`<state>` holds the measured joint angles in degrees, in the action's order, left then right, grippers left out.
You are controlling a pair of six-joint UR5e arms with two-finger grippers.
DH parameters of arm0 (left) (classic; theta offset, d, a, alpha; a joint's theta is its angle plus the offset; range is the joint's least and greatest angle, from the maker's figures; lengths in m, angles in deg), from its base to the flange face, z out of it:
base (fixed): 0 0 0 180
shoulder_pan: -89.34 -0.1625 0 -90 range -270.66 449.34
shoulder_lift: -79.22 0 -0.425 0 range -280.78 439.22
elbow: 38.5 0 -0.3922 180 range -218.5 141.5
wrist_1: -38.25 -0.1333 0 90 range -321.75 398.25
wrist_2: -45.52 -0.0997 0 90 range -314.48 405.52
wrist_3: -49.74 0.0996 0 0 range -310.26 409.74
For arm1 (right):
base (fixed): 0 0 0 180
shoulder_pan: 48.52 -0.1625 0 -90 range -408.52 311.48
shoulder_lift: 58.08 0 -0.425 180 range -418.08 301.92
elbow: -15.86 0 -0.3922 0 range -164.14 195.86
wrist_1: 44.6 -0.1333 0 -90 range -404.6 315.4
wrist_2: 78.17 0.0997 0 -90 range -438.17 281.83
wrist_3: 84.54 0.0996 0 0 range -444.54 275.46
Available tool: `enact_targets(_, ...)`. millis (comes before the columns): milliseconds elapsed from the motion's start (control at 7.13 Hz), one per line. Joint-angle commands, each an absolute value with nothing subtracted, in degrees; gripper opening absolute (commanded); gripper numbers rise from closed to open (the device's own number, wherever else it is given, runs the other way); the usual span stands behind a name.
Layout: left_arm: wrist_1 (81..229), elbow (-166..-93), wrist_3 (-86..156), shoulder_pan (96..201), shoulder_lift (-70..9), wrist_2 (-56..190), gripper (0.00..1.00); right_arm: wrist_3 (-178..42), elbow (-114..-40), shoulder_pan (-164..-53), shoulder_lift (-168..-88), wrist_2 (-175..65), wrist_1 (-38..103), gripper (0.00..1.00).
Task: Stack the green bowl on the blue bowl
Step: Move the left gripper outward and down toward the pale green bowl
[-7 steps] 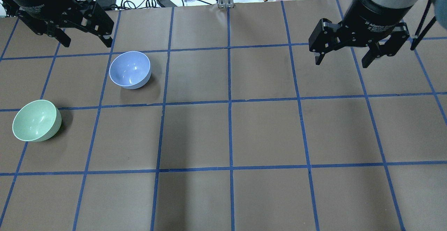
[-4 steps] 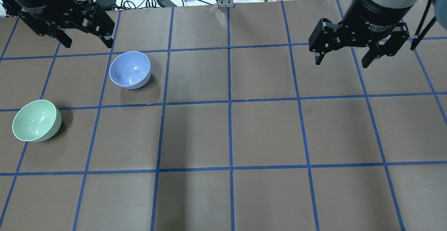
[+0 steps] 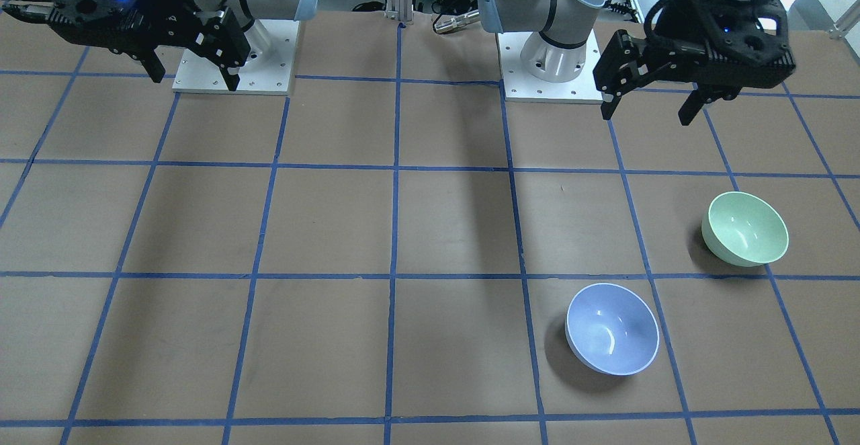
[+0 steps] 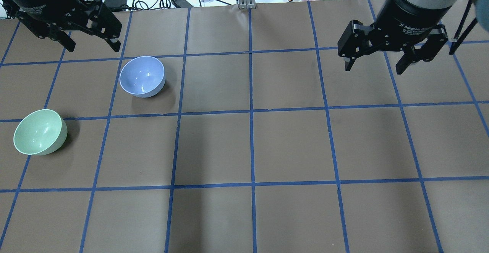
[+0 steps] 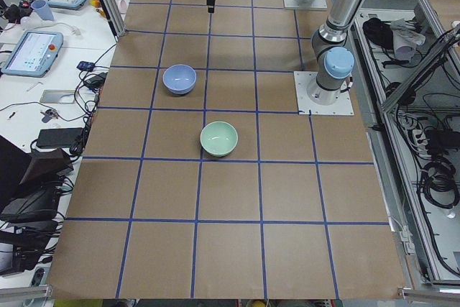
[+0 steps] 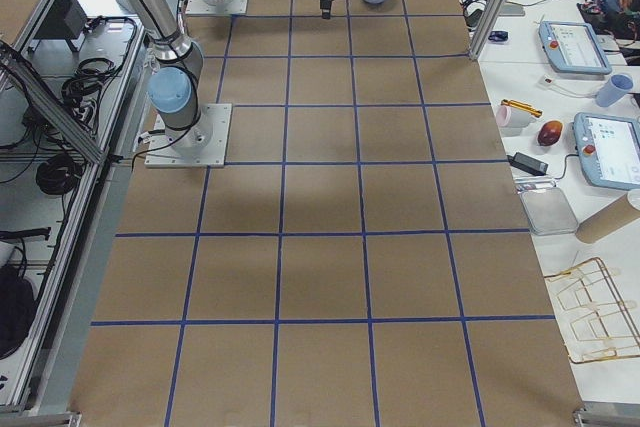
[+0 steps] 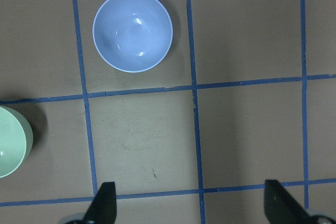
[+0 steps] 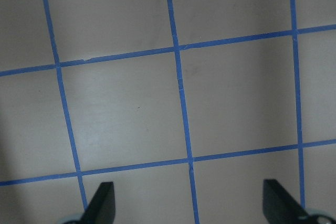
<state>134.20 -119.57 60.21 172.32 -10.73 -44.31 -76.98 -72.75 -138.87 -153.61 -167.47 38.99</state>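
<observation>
The green bowl [image 4: 38, 132] sits right side up on the brown table [image 4: 290, 146], over on the robot's left side. It is round and shiny. Its color is a soft, minty green, and a thin lighter edge runs around the top. Small spots of light shine inside it.

The blue bowl [image 4: 142, 76] looks the same size. It is a pale, soft blue with a thin white edge, and it sits right side up too. It is a bit farther from the robot than the green bowl. The two bowls are near each other but they do not touch.

Blue tape lines [image 4: 251, 111] cut the table into big squares.

The left gripper [image 4: 93, 48] hangs up in the air above the table, with its two black fingers spread wide. It touches neither bowl. From its own camera I can see the blue bowl down below and a slice of the green bowl at the side.

The right gripper [image 4: 373, 69] hangs over the other side of the table, well away from both bowls. Its fingers are spread wide as well.
</observation>
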Motion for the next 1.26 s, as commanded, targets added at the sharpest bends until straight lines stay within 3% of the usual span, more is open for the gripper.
enact_targets(0, 134.6, -119.8, 64.9, 161.9, -12.4, -43.5, 1.0, -77.0, -72.7, -138.9, -153.6, -167.5, 39.0, 1.0)
enact_targets(701, 129.0, -120.3, 84.9, 148.9, -18.8, -44.3, 1.0, -77.0, -72.7, -138.9, -153.6, -167.5, 39.0, 1.0)
enact_targets(1121, 119.4, -126.3, 93.8, 141.3, -21.3, -44.1, 1.0, -77.0, -72.7, -138.9, -153.6, -167.5, 39.1, 1.0)
